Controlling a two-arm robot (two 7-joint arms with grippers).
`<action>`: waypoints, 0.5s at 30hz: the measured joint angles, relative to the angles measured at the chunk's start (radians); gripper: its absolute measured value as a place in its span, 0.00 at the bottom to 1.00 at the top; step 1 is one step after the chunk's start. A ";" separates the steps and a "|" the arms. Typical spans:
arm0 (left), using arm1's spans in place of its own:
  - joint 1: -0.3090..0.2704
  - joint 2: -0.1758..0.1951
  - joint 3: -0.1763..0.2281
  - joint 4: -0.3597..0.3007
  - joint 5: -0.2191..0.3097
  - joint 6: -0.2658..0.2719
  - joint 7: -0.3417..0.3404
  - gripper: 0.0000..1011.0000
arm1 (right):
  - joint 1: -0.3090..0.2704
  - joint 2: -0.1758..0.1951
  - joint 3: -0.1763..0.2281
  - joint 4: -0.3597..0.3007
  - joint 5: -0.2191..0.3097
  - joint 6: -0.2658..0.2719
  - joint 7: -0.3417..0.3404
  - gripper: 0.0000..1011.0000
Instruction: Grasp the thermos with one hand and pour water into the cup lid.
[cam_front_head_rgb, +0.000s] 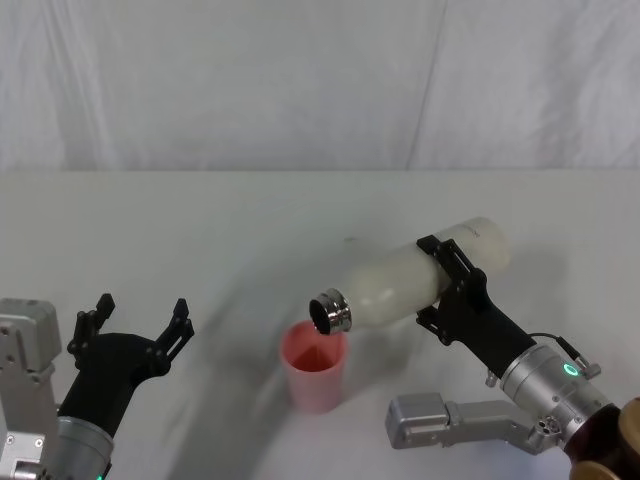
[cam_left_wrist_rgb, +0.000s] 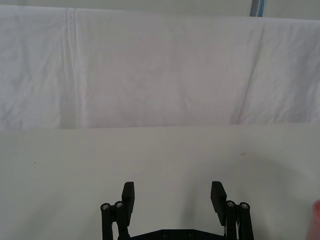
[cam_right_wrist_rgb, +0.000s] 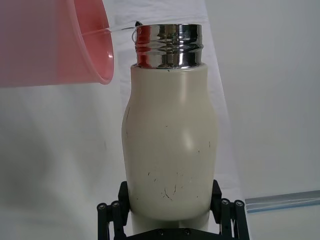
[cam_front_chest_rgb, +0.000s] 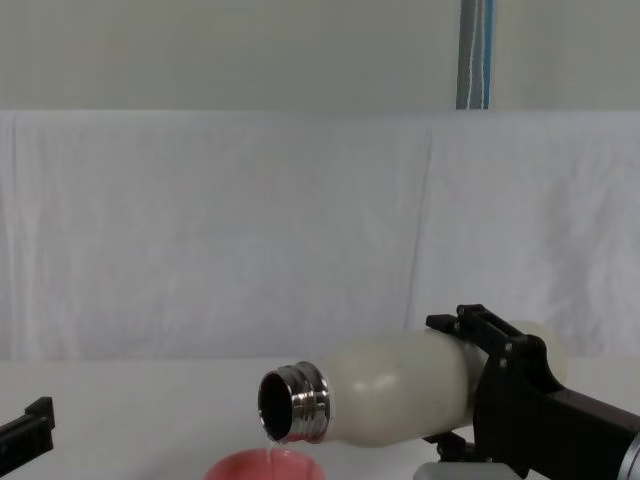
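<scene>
Here the right gripper (cam_front_head_rgb: 446, 281) fingers clamp the tilted thermos (cam_front_head_rgb: 400, 285) — its neck over the cup lid (cam_front_head_rgb: 316, 366), water (cam_front_chest_rgb: 270, 447) barely visible; left gripper (cam_front_head_rgb: 139, 325) fingers spread, empty.

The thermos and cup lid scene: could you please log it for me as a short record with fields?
thermos: tipped on its side, steel neck over the cup lid
cup lid: upright on the table
water: thin trickle leaving the neck
right gripper: shut on the thermos body
left gripper: open, idle, low on the robot's left
</scene>
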 joint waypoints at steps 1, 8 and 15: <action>0.000 0.000 0.000 0.000 0.000 0.000 0.000 0.99 | 0.000 0.000 0.000 0.000 0.000 0.000 0.000 0.94; 0.000 0.000 0.000 0.000 0.000 0.000 0.000 0.99 | -0.008 -0.004 0.011 -0.007 0.038 -0.014 0.017 0.94; 0.000 0.000 0.000 0.000 0.000 0.000 0.000 0.99 | -0.017 -0.017 0.029 -0.008 0.090 -0.033 0.032 0.94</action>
